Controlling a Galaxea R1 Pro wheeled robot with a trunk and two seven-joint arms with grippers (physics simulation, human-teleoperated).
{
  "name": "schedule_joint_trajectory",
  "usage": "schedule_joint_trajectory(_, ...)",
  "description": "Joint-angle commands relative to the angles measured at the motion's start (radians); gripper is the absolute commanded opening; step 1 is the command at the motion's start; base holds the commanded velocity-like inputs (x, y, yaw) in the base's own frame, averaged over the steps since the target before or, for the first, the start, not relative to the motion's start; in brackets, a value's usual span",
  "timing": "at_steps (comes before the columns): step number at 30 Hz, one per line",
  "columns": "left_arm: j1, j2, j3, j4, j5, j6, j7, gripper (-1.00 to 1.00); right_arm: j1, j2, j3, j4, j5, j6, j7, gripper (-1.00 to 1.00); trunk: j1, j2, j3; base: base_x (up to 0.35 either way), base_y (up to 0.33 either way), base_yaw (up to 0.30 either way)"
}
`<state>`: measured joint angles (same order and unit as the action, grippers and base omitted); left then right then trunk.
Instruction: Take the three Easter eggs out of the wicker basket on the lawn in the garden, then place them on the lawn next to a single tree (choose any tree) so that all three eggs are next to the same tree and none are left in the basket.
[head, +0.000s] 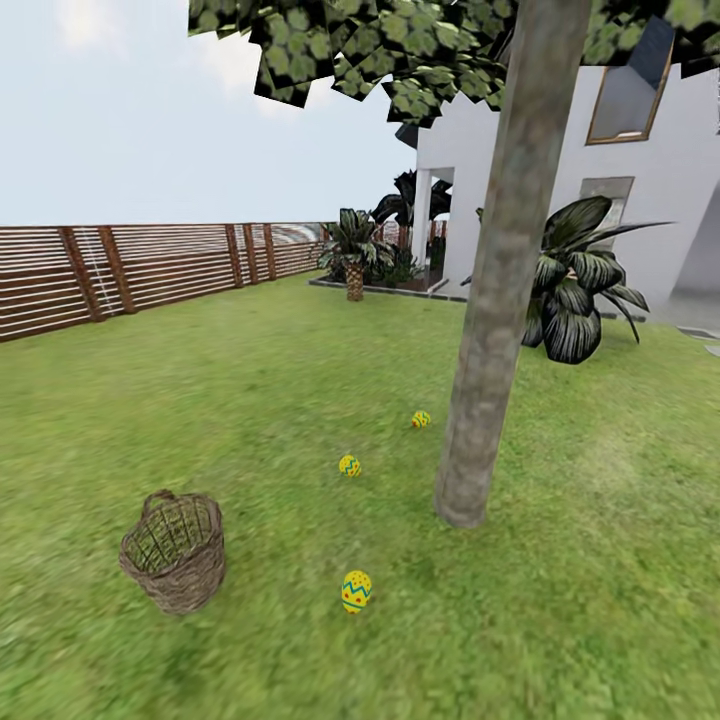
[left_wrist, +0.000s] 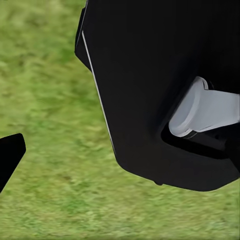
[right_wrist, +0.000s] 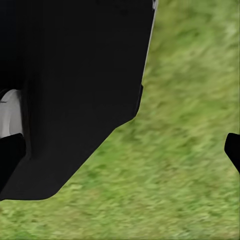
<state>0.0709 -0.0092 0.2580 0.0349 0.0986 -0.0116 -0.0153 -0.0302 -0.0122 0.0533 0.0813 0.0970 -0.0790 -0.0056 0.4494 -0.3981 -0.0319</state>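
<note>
Three Easter eggs lie on the lawn in the head view: one nearest, one farther back, one beyond it, all left of the tree and close to its trunk base. The wicker basket stands on the grass at the lower left, and no egg shows inside it. My left gripper and right gripper hang over grass beside the robot's black body. Their fingertips sit wide apart with nothing between them.
A brown slatted fence runs along the left. The white house stands behind the tree, with palm-like plants by its wall. Open grass stretches left of the eggs and right of the trunk.
</note>
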Motion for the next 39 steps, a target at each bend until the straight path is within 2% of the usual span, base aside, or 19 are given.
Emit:
schedule_joint_trajectory(1,0.0,-0.001,0.0,0.0,0.01,-0.001,-0.002,1.0,-0.002,0.0,0.005,0.005,0.008,-0.007,-0.001,1.0,0.001,-0.002,0.0,0.0,0.0,0.0)
schedule_joint_trajectory(19,0.0,-0.005,0.001,0.0,0.01,-0.002,-0.002,1.0,-0.002,0.001,0.005,0.005,0.008,-0.007,-0.001,1.0,0.001,-0.002,0.029,0.0,0.0,0.0)
schedule_joint_trajectory(22,0.0,-0.012,0.0,0.0,0.009,-0.003,-0.002,1.0,-0.002,0.001,0.005,0.005,0.007,-0.007,-0.001,1.0,0.001,-0.002,0.034,0.0,0.0,0.0)
schedule_joint_trajectory(39,0.0,-0.02,-0.001,0.0,0.007,-0.004,-0.004,1.0,-0.002,0.0,-0.003,0.005,0.001,-0.005,0.002,1.0,0.001,-0.002,0.038,0.0,0.0,0.0)
